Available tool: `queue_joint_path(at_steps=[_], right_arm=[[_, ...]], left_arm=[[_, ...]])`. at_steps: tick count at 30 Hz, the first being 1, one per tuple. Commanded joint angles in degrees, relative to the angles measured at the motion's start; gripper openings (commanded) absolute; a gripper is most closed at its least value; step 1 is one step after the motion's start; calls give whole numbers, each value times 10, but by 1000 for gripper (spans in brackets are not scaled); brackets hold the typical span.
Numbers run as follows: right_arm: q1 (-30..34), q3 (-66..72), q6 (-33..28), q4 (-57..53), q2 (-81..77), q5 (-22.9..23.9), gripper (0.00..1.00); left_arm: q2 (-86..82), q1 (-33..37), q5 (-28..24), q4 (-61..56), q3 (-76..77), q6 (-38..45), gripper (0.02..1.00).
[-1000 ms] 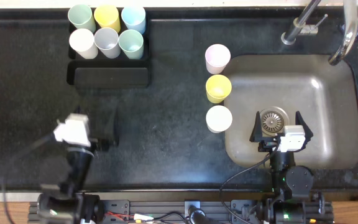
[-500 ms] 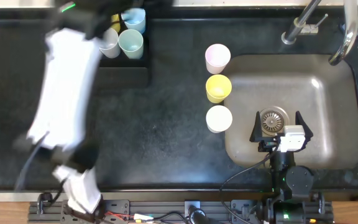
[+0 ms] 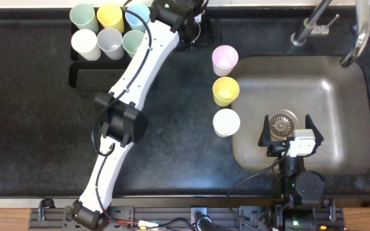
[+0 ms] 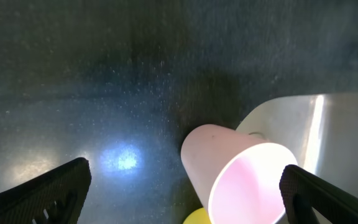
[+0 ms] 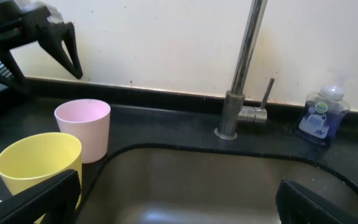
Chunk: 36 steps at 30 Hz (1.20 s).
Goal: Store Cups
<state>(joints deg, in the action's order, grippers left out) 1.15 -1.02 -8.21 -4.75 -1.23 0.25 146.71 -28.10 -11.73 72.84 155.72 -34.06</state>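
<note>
One pink cup (image 4: 244, 180) below left claw (image 4: 182, 177)

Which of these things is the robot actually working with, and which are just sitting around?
Part of the job:
- pink cup, yellow cup and white cup, in a row beside the sink
- black rack holding six cups
- left claw, open, near the pink cup

Just lying about:
- the sink itself
- tap
- soap bottle
</note>
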Motion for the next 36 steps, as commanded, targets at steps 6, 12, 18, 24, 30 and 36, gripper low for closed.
queue_joint_path(at_steps=[6,12,18,24,30,36], right_arm=[[4,7,-1,3,4,-2,998],[4,7,-1,3,4,-2,996],[4,7,-1,3,4,-2,998],[4,7,-1,3,4,-2,993],[4,7,-1,3,4,-2,993],[4,7,-1,3,4,-2,998]], left_arm=[[-5,-18,-37,23,15,-22,1000],[-4,-23,-36,75,13,-22,1000],[15,-32,-36,76,11,-22,1000],[30,-34,-22,74,11,-23,1000],[30,-34,-11,75,11,-22,1000],[30,-34,-4,76,-2,-22,1000]])
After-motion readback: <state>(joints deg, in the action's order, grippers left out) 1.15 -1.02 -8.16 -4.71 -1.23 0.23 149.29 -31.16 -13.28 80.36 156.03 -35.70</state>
